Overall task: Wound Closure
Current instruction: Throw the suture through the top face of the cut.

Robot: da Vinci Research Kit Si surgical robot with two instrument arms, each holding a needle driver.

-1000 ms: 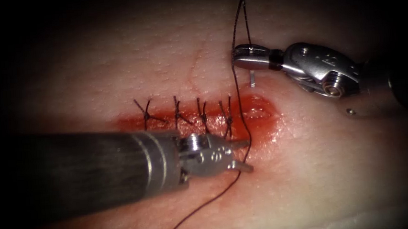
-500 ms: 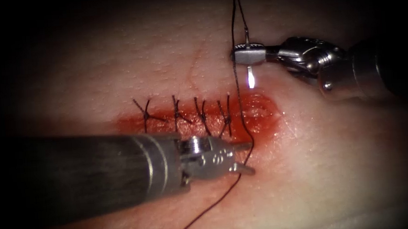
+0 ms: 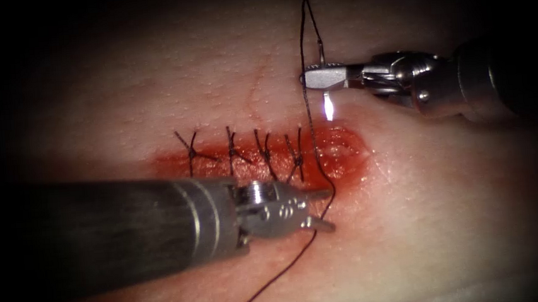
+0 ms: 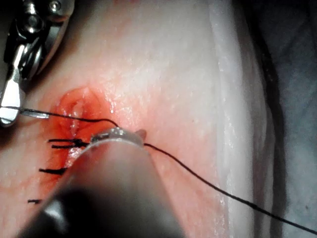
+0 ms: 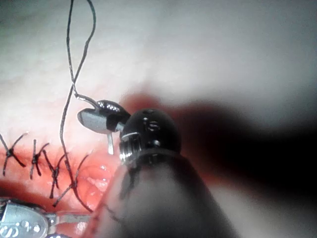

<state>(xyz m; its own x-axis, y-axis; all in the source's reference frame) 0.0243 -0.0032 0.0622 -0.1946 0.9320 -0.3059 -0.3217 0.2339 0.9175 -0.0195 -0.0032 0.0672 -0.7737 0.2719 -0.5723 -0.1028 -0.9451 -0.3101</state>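
Holding the needle [image 3: 327, 106]: the right tool [image 3: 317, 78] has its jaws closed on it, far side of the cut [image 3: 338, 149], above the cut's open right end. Grip sits near the needle's thread end; the other end of the needle points down toward the tissue [image 3: 150, 83], its bright tip clear of the surface. Needle is not in the tissue. Same grip seen in the right wrist view: right tool [image 5: 94, 118] clamped, short stub of needle [image 5: 110, 144] below the jaws.

Thread [image 3: 309, 104] runs from the needle's swaged end up out of frame, comes back down as a second strand, crosses the cut just right of the stitches, passes between the left tool's jaws and trails off toward the near edge.

Left tool [image 3: 320, 207] is on the near side of the cut, jaws parted a little, thread between them but not pinched; it holds nothing. Left wrist view: left tool [image 4: 124, 136] tip low over the tissue, thread [image 4: 198, 176] running away from it on both sides.

Four tied stitches [image 3: 243, 149] close the left part of the cut; the right end is open, red fluid [image 3: 346, 164] around it.
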